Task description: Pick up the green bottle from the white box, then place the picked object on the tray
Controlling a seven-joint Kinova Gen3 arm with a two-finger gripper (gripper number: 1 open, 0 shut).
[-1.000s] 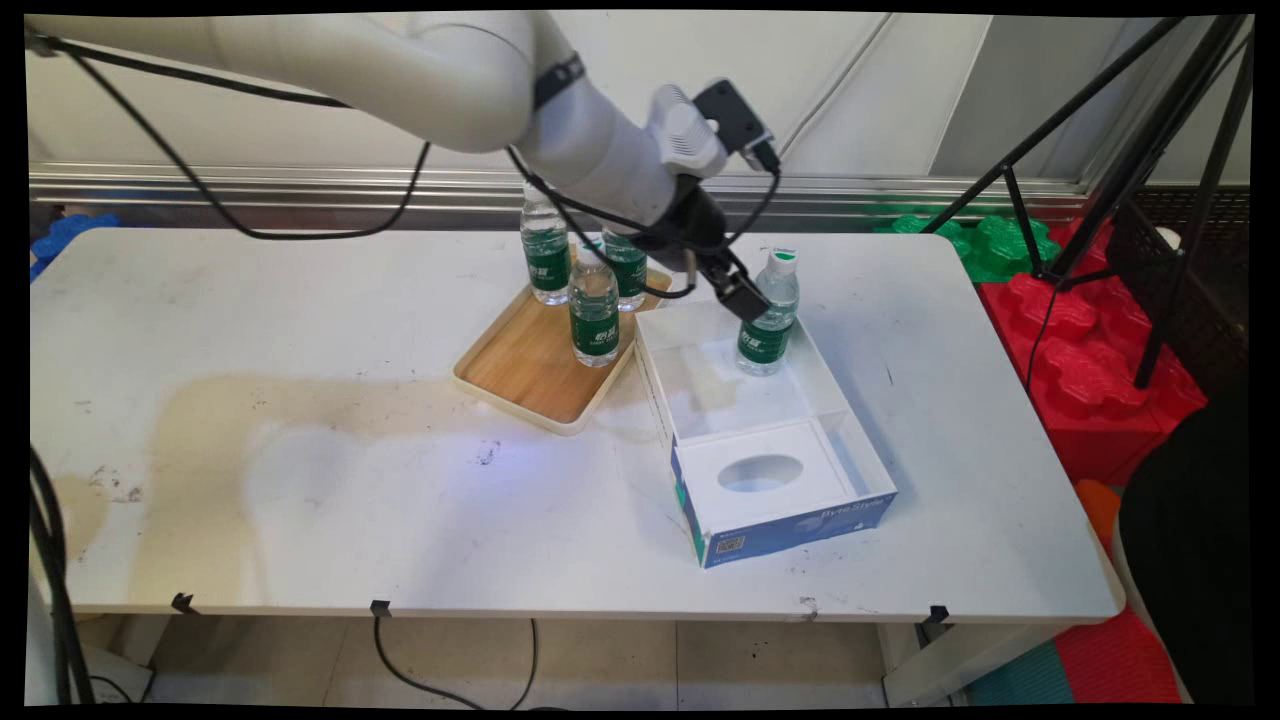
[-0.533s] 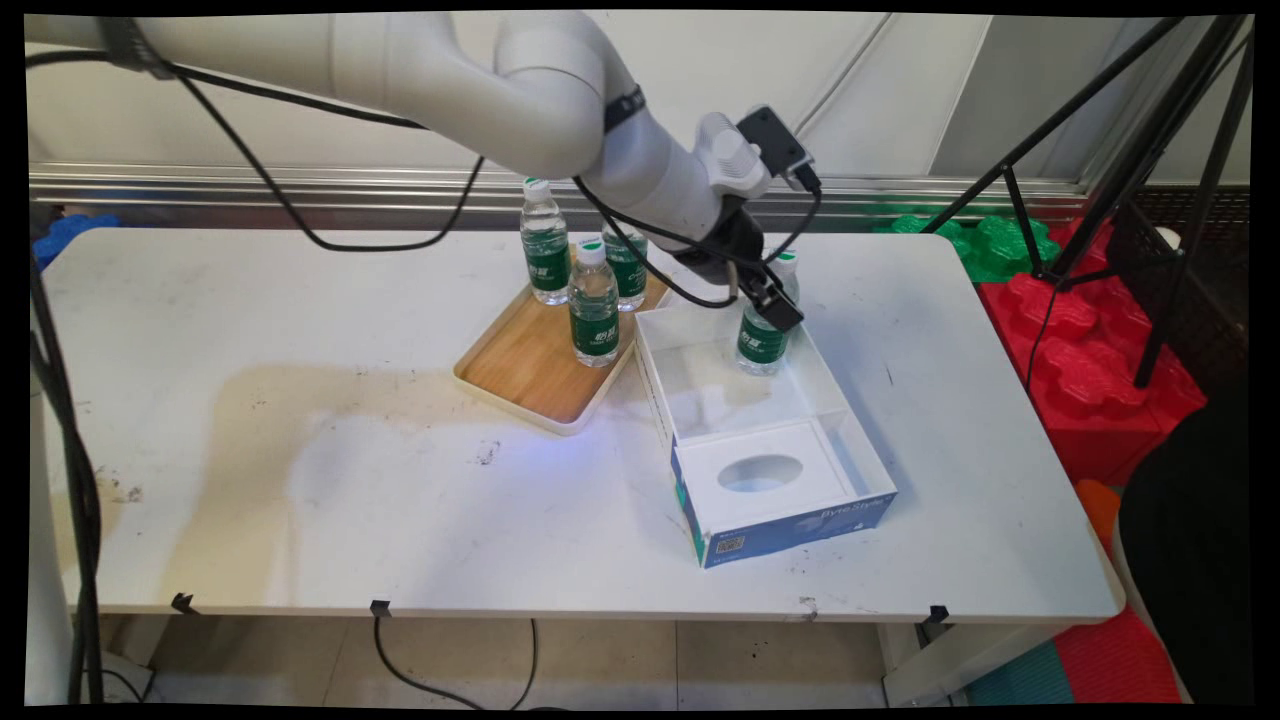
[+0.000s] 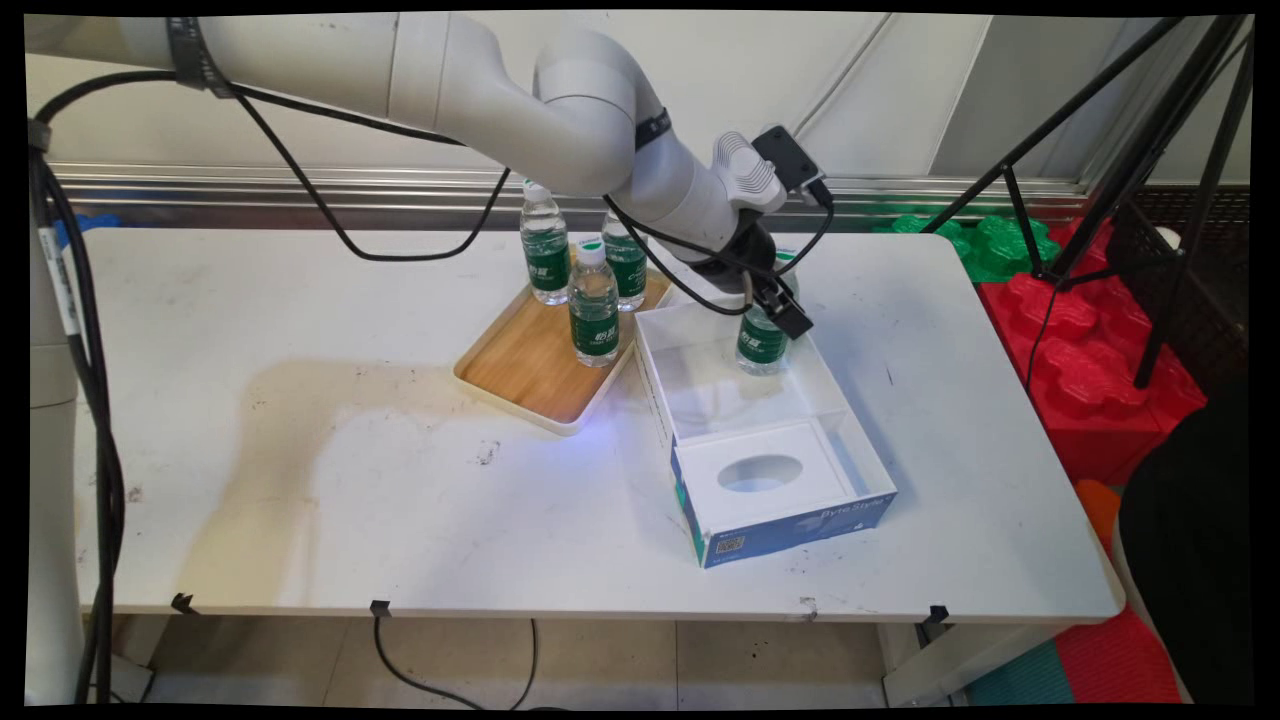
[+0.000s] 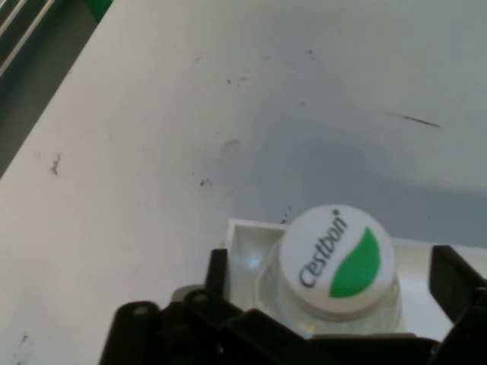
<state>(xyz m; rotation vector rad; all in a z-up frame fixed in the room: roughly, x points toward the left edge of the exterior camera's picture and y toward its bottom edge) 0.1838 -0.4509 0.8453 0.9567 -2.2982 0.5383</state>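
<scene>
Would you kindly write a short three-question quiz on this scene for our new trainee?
1. True or false: the bottle in the box stands upright.
2. How many bottles stand on the wooden tray?
3. Where does the gripper sit: (a) over the tray, (b) around the neck of the bottle in the box, (c) on the bare table?

Key: 1 true. 2 three. 3 (b); the hand view shows its cap between the jaws, which are apart.

Bright, even light — soft shadows; hand view slightly blurred.
</scene>
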